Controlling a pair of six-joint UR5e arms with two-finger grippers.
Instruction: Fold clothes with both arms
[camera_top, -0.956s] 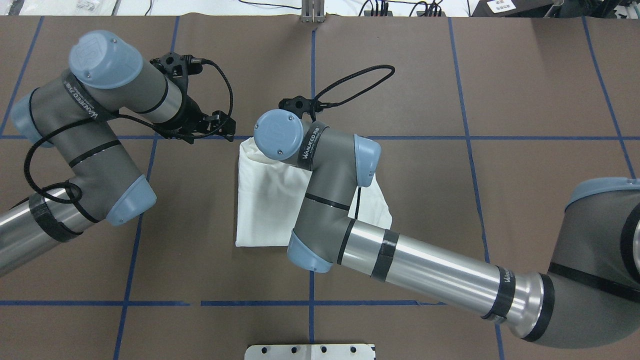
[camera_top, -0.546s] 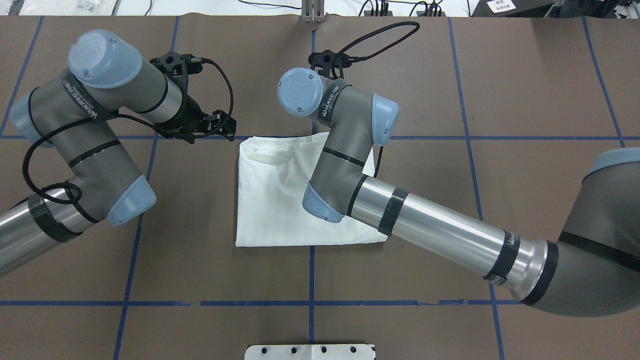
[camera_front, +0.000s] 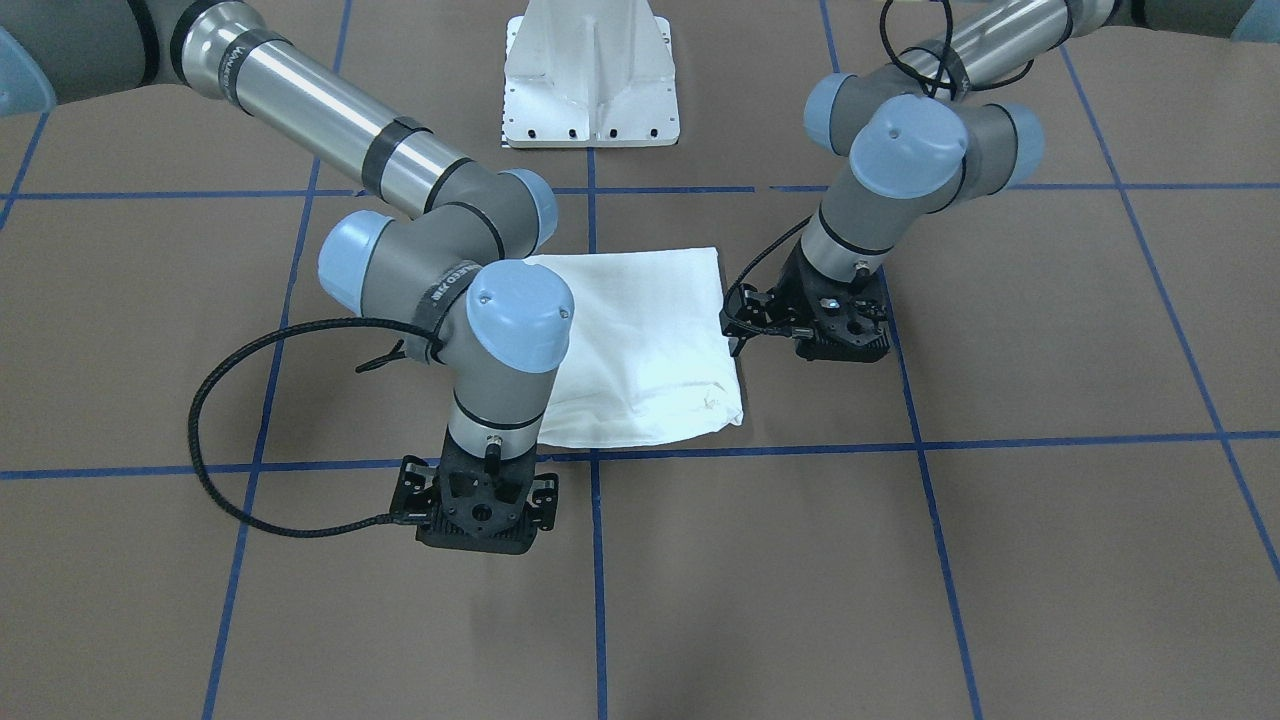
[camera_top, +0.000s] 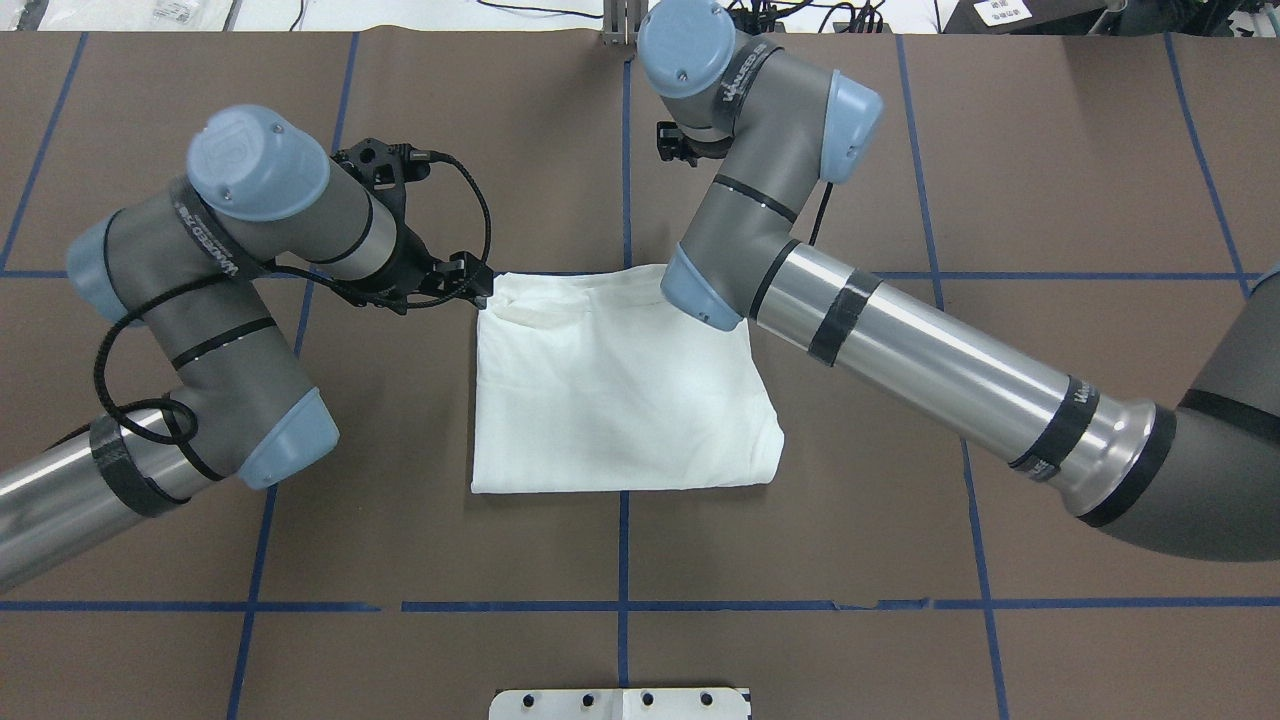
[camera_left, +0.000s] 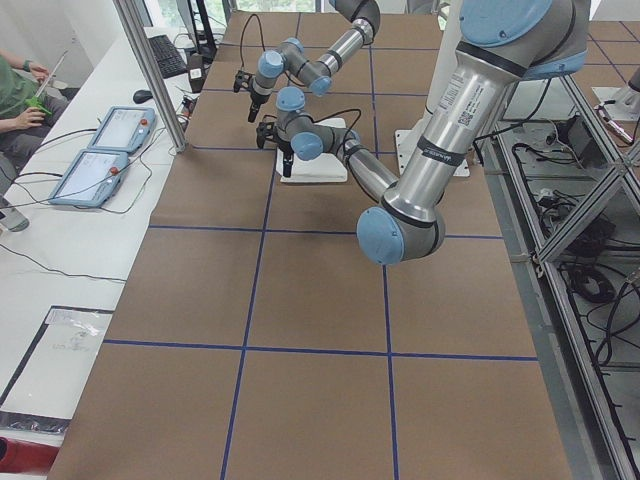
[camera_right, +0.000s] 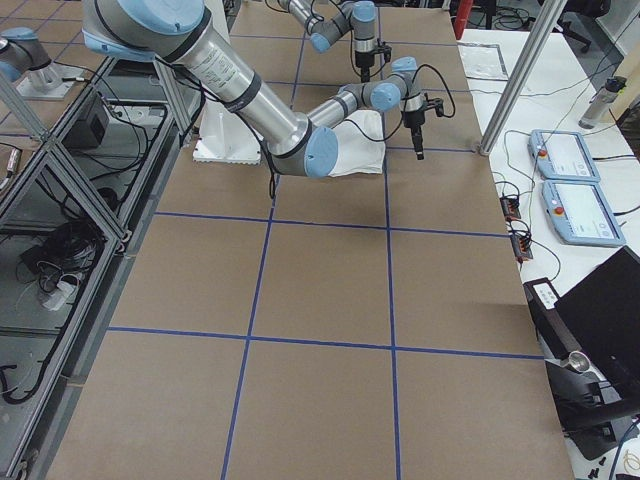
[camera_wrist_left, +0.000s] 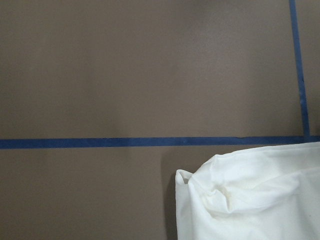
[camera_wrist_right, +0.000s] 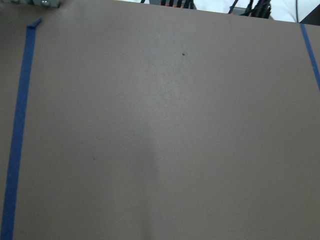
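Note:
The clothes are one white shirt (camera_top: 620, 390) folded into a flat rectangle in the middle of the brown table, a crumpled fold (camera_top: 540, 310) at the far left corner. My left gripper (camera_top: 478, 285) is tilted down at that corner, right beside the cloth, jaws apart and holding nothing. It also shows at the shirt's edge (camera_front: 738, 322). The left wrist view has only the shirt corner (camera_wrist_left: 250, 200) on bare table. My right gripper (camera_front: 476, 522) points down past the shirt's far edge, clear of the cloth. Its fingers are open.
The white pedestal base (camera_front: 590, 75) stands at the robot's side of the table. Blue tape lines (camera_top: 625, 605) grid the brown surface. A metal post (camera_top: 625, 25) rises at the far edge. A seated person (camera_left: 15, 95) and two pendants (camera_left: 100, 150) are on the side desk.
My right arm swung off the shirt to the far side of the table, leaving the cloth flat and uncovered. My left gripper stayed by the shirt's far left corner.

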